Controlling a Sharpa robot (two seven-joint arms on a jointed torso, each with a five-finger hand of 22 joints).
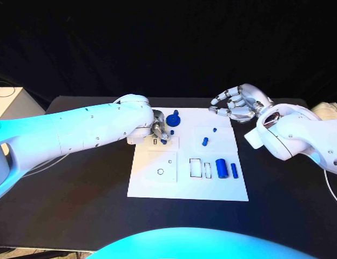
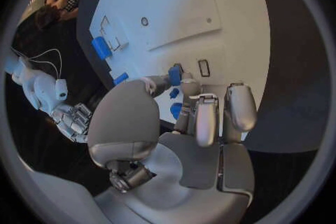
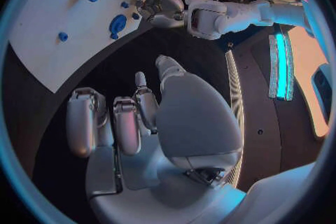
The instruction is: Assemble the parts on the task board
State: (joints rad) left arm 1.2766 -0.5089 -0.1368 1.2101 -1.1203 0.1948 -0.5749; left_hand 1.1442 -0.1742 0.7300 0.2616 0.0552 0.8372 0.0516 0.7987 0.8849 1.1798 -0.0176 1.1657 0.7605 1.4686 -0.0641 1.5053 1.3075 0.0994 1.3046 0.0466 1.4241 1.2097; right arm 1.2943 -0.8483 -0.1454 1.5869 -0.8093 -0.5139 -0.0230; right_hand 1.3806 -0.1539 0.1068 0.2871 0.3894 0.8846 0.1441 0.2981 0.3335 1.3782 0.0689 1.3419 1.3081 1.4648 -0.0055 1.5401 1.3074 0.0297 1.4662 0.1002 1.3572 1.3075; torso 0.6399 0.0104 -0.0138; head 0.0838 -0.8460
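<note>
A small blue part (image 1: 164, 141) sits at the left robot hand (image 1: 160, 129) fingertips, seemingly pinched, over the task board's (image 1: 188, 186) far-left area. The right robot hand (image 1: 236, 104) hovers beyond the board's far-right corner, fingers curled, holding nothing.

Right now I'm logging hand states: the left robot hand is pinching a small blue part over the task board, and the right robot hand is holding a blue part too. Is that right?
Not quite. The right robot hand holds nothing; the right wrist view shows its fingers curled with no part in them. The left robot hand does pinch a small blue part over the task board.
</note>
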